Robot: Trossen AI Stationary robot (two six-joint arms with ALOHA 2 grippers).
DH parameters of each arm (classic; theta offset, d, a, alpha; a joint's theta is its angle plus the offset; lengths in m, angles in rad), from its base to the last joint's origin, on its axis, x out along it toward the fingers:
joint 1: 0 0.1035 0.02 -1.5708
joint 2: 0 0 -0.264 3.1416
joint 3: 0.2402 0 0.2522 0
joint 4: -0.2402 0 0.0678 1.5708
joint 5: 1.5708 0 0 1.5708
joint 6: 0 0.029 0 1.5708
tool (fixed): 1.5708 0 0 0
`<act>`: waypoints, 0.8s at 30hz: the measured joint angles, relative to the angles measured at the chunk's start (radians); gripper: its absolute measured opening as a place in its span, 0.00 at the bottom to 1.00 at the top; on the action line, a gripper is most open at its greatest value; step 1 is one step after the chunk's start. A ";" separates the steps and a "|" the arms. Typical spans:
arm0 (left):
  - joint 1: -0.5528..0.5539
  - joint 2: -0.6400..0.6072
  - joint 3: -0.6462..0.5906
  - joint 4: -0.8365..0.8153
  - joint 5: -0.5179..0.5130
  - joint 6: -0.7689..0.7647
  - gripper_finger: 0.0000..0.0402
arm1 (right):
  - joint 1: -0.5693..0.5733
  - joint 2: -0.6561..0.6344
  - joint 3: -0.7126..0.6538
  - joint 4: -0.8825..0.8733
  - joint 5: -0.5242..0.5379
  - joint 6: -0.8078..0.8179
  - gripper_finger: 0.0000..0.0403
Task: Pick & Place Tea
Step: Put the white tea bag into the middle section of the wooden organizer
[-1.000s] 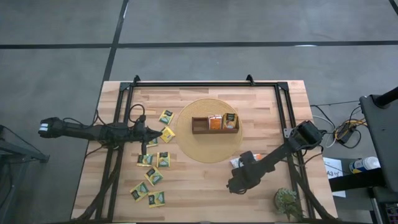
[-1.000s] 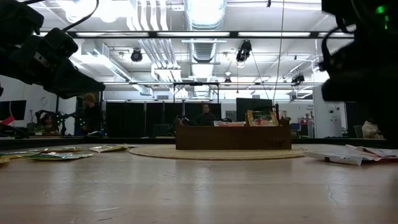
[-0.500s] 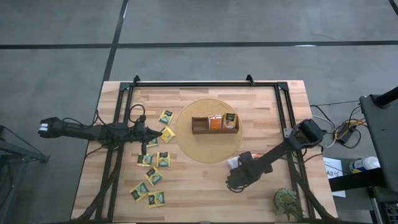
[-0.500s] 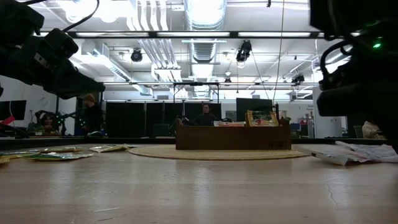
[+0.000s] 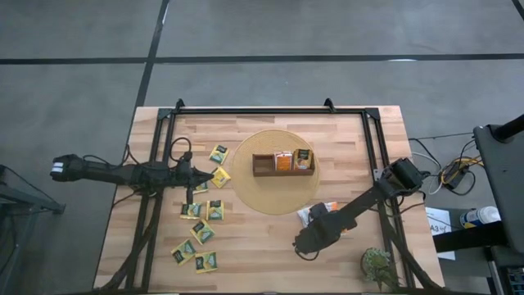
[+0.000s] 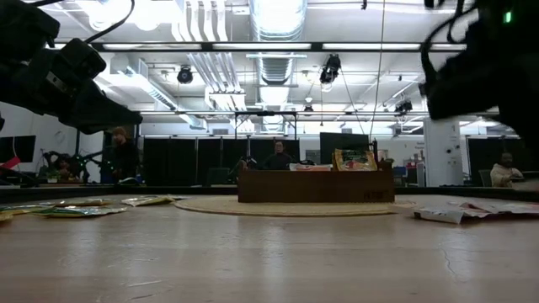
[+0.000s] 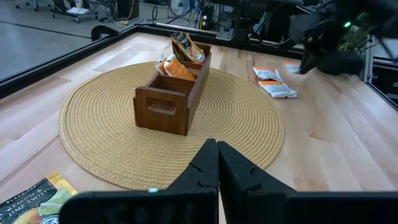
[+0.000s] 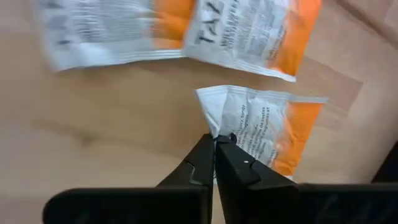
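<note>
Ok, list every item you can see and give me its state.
Right gripper: shut on the corner of a white-orange packet.
Left gripper: shut, empty, above the table.
Tray: on the mat, one end compartment empty, the other two hold packets.
Yellow-green packets: lying loose on the table.

Your light wooden table (image 5: pixel 270 246) carries a round woven mat (image 5: pixel 275 172) near its middle, yellow-green tea packets (image 5: pixel 203 215) scattered on its left half, white-and-orange tea packets (image 8: pixel 264 134) on the boards at right, and a small potted plant (image 5: pixel 379 265) at the near right corner.
</note>
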 joint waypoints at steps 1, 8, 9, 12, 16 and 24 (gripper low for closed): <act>0.000 0.000 0.000 0.000 0.000 0.000 0.00 | 0.000 -0.001 0.023 -0.018 0.019 -0.006 0.02; 0.000 0.000 0.000 0.000 0.000 0.000 0.00 | -0.001 -0.002 0.171 -0.054 0.361 -0.068 0.02; 0.000 0.000 0.000 0.000 0.000 0.000 0.00 | -0.001 -0.002 0.186 -0.053 0.426 -0.079 0.02; 0.000 0.000 0.000 0.000 0.000 0.000 0.00 | -0.001 -0.004 0.214 -0.053 0.632 -0.080 0.02; 0.000 0.000 0.000 0.000 0.000 0.000 0.00 | -0.015 -0.004 0.212 -0.043 0.802 -0.074 0.02; 0.000 0.000 0.000 0.000 0.000 0.000 0.00 | -0.107 -0.010 0.199 0.015 0.789 -0.201 0.02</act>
